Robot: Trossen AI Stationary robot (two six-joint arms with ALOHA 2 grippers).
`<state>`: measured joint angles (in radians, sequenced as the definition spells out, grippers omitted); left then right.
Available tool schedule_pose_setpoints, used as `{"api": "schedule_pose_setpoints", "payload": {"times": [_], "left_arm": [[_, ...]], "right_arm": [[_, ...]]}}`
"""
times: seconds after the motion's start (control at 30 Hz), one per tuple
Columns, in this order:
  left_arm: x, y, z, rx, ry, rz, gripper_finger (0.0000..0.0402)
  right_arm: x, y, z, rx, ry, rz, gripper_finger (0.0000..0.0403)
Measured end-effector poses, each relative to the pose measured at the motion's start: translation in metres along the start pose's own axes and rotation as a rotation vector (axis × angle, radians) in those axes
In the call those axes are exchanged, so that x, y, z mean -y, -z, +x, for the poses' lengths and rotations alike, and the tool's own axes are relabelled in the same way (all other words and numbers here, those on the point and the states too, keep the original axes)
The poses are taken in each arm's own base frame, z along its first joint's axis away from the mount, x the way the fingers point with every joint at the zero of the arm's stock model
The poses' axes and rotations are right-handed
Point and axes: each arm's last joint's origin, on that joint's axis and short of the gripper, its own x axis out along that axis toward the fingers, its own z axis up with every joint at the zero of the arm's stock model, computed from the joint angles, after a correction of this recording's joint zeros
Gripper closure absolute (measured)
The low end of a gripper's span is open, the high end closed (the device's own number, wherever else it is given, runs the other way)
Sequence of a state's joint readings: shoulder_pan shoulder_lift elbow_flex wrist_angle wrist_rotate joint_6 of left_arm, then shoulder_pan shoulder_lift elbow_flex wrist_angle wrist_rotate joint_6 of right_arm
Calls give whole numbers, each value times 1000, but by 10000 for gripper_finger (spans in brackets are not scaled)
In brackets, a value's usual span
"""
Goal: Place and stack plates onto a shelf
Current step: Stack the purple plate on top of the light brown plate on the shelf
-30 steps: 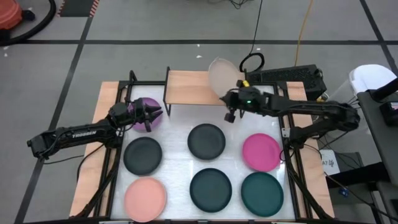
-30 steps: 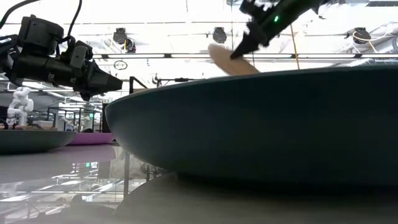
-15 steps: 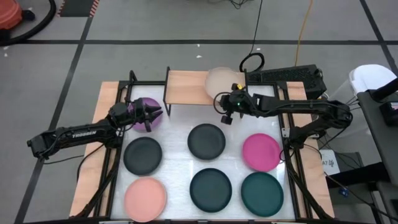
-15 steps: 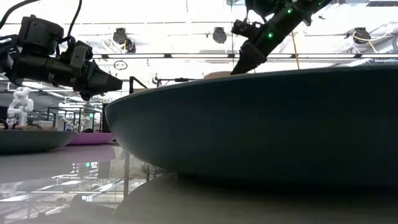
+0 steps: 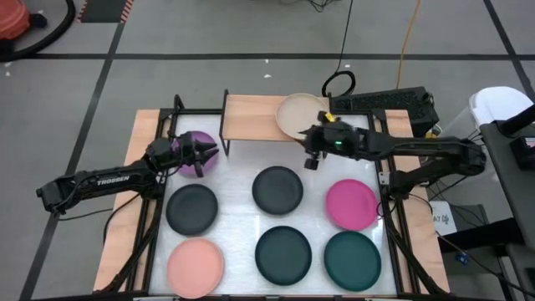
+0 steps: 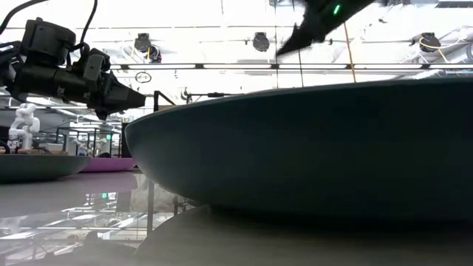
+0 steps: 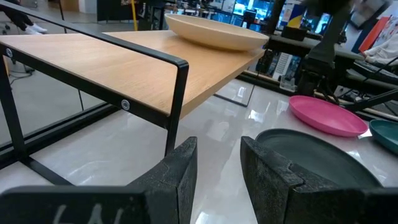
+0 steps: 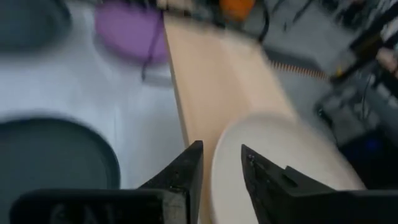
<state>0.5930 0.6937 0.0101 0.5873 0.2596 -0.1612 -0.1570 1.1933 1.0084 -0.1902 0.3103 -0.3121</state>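
The wooden shelf (image 5: 263,117) carries one beige plate (image 5: 299,115) flat at its right end, and the right gripper (image 5: 310,154) hangs just beside that plate, fingers (image 8: 186,174) a narrow gap apart and empty. Left gripper (image 5: 203,156) hovers over the purple plate (image 5: 201,152), fingers (image 7: 177,168) narrowly parted, nothing between them.

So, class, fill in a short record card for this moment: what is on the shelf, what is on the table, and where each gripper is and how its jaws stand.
shelf: wooden top, holds one plate at its right end
beige plate: lies flat on the shelf, free of any grip
purple plate: on the table, under the left gripper
other plates on the table: three dark, one magenta, one teal, one pink
left gripper: above the purple plate, jaws open, empty
right gripper: beside the shelf's right end, jaws open, empty
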Motion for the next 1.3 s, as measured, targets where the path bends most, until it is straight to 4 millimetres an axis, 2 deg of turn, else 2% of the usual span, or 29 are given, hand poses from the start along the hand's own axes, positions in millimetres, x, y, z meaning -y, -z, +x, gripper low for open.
{"api": "schedule_pose_setpoints", "payload": {"times": [0.1,0.2,0.33,0.47,0.6,0.8,0.93,1.07,1.2,1.3], "left_arm": [[0,0,0,0,0,0,276],[0,0,0,0,0,0,276],[0,0,0,0,0,0,276],[0,0,0,0,0,0,276],[0,0,0,1,0,-11,276],[0,-2,0,22,4,-102,276],[1,-7,0,68,17,-153,276],[2,-13,-1,121,32,-166,276],[6,-37,6,132,85,-122,276],[11,-63,13,28,99,-65,276]], "right_arm": [[3,-11,-33,111,-10,52,310],[4,-14,-63,198,-33,87,313],[1,-6,-95,320,-62,71,313],[-1,6,-115,456,-80,108,314],[-9,27,-118,553,-85,145,314],[-22,58,-109,594,-86,156,314],[-25,67,-108,601,-82,156,314],[-23,67,-111,620,-74,157,314],[-22,67,-113,628,-72,162,314],[-22,67,-113,629,-72,162,314]]}}
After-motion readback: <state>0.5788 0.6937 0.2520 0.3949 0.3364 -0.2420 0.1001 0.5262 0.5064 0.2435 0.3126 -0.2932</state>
